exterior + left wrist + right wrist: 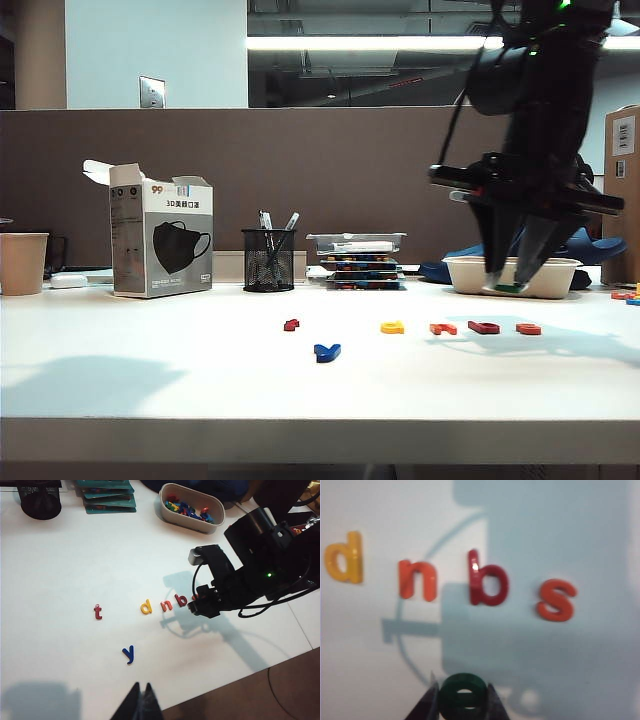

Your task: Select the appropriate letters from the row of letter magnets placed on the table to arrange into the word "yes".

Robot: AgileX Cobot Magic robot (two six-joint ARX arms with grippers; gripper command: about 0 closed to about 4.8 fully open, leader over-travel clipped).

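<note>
With the right gripper [463,700] clamped on the green e [462,695] above the table [150,380], and the left gripper [140,700] closed and empty near the front edge, the e should be set down level just beside the y [129,654], on its side toward the table's right edge.

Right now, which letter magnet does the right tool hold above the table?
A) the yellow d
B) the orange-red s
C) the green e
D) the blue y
C: the right wrist view shows the green e pinched between the fingers of the right tool, while y, s and d lie on the table.
</note>
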